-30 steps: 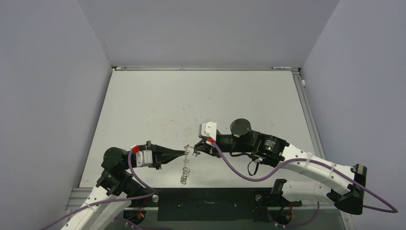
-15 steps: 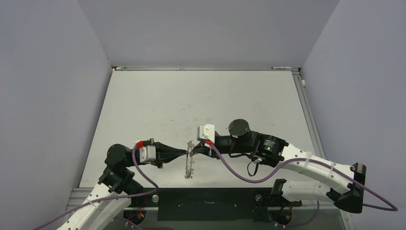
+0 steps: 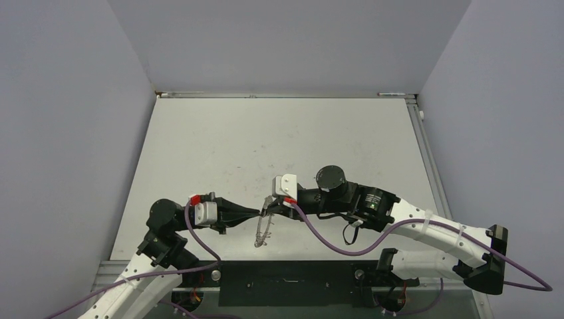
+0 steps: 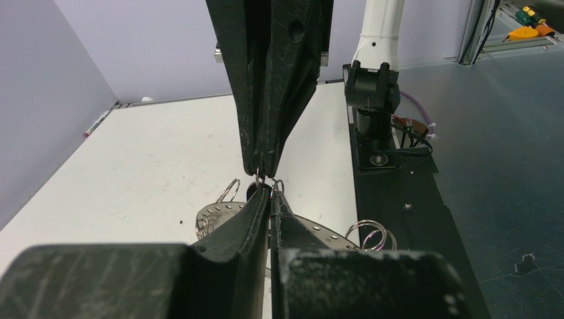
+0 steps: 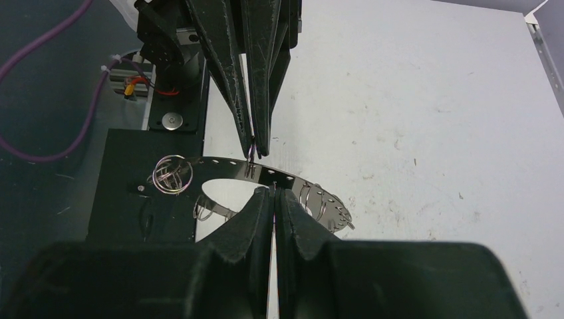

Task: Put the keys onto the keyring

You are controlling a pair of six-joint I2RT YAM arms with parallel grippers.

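Grey keyring (image 5: 292, 181) held by left hand, apparently.

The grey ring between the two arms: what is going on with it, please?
Both arms meet tip to tip over the near part of the table. The left pincer is shut on a small wire loop at the rim of the keyring, and the right pincer seems shut on another small wire loop close by. The ring hangs tilted below their tips. I cannot make out a key.
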